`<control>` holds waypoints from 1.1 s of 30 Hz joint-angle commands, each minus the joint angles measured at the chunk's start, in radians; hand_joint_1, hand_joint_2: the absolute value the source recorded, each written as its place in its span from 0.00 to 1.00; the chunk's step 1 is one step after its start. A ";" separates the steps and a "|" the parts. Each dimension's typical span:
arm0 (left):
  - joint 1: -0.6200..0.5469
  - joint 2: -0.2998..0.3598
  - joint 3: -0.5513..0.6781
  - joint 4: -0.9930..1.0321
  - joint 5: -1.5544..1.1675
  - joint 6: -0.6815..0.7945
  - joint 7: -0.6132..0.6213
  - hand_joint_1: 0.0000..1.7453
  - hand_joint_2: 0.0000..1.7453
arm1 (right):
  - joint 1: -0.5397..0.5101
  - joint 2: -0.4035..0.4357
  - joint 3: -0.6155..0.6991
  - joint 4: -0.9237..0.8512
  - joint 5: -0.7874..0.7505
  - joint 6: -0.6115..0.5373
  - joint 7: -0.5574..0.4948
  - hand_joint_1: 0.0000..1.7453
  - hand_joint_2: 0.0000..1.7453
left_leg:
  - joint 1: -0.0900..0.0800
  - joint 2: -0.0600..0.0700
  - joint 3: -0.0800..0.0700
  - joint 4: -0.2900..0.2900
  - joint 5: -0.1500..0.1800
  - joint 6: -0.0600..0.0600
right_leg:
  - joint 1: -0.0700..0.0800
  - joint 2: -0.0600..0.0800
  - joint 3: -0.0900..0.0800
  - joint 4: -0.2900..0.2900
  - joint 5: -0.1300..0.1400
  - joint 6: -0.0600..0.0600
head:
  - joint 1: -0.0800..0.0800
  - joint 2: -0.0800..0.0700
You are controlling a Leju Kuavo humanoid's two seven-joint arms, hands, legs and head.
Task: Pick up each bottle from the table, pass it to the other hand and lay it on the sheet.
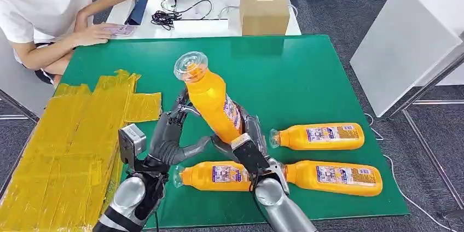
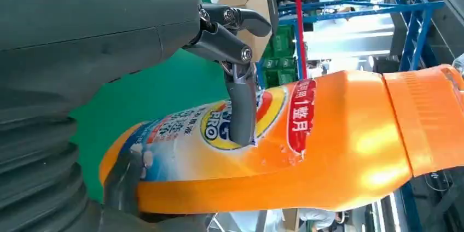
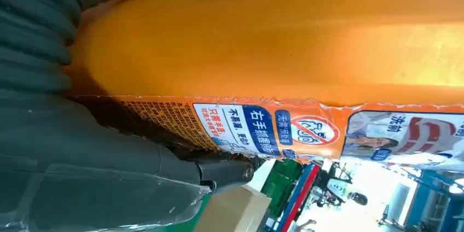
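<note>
Four bottles (image 1: 210, 98), two hands (image 1: 169, 139), one sheet (image 1: 71, 144)

The raised bottle (image 1: 210, 100) hides its own base behind the right hand (image 1: 249, 147). The right forearm covers part of the lying bottle (image 1: 213, 175) nearest the robot. The person (image 1: 49, 7) is cut off by the head view's top edge. Small label print is unreadable.
</note>
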 commanded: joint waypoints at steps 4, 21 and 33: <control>-0.046 0.017 -0.033 0.035 0.021 -0.017 0.011 0.00 1.00 | -0.106 0.003 0.092 0.220 0.147 -0.065 0.039 0.98 1.00 | 0.001 0.002 0.004 -0.001 -0.001 -0.001 | 0.001 0.002 0.004 -0.001 0.000 0.000 | 0.000 0.000; -0.074 0.008 -0.029 0.064 0.051 -0.035 0.020 0.00 1.00 | -0.130 0.055 0.346 0.357 0.432 -0.202 0.031 0.96 1.00 | 0.001 0.000 0.003 -0.001 -0.001 -0.001 | 0.001 -0.002 0.003 -0.002 -0.001 0.000 | 0.000 0.000; -0.072 0.008 -0.022 0.078 0.067 -0.036 0.018 0.00 1.00 | -0.135 0.049 0.377 0.370 0.395 -0.210 0.032 0.99 1.00 | 0.002 -0.001 0.006 -0.001 -0.002 -0.002 | 0.001 -0.003 0.006 -0.002 -0.002 0.000 | 0.000 0.000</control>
